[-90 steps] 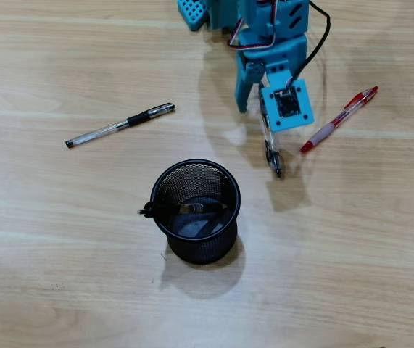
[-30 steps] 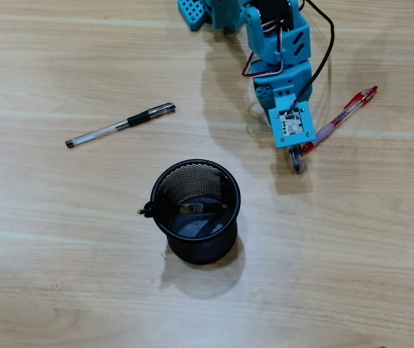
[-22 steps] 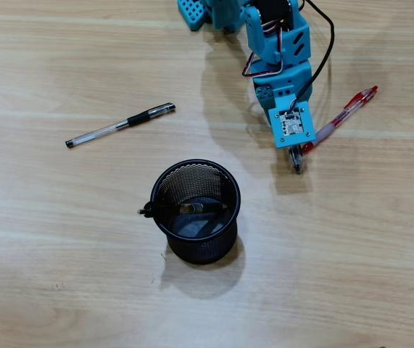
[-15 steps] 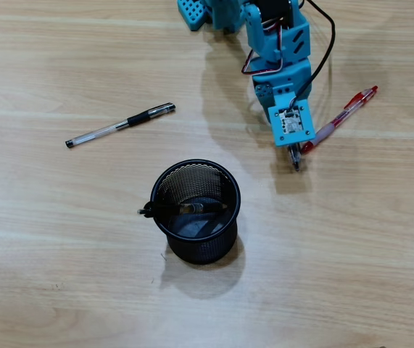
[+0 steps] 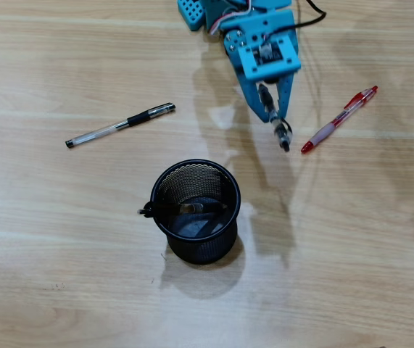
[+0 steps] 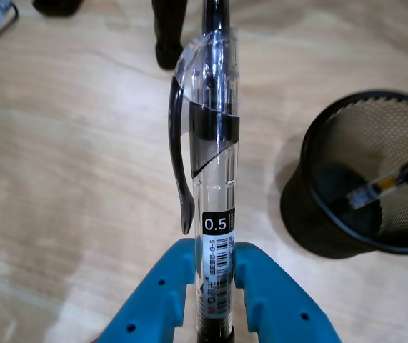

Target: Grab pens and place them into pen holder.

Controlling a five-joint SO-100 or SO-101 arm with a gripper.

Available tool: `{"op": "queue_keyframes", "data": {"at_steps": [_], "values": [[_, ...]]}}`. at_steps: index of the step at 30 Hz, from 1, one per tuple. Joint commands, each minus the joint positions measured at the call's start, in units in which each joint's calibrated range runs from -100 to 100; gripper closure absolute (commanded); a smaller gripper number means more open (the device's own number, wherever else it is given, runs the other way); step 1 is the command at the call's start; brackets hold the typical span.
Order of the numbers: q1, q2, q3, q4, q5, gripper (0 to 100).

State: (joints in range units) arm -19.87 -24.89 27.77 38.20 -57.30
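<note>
One wrist-view detail: "0.5" on gripped pen [image 6: 216,193].

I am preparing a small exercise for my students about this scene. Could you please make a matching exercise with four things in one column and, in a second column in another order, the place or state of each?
Things:
1. red pen
2. pen holder
3. clear pen with the 0.5 label
4. black-sleeved pen on the left in the overhead view

Places or states:
A. clamped in the end effector
B. standing upright with a pen already inside
C. lying alone on the table, far from the arm
D. lying on the table to the right of the arm

Pairs: 1-D, 2-B, 3-A, 4-C
</note>
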Motion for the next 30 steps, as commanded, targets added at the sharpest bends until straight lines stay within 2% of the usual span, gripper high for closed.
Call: {"op": "queue_keyframes", "data": {"at_steps": [1, 4, 16, 30], "values": [[2.1, -2.7, -9.0, -0.3, 1.0, 98], [3.5, -2.7, -11.3, -5.3, 1.9, 98], [10.4, 6.5, -3.5, -48.1, 2.4, 98], [14.4, 19.7, -0.7, -65.6, 3.8, 98]]}}
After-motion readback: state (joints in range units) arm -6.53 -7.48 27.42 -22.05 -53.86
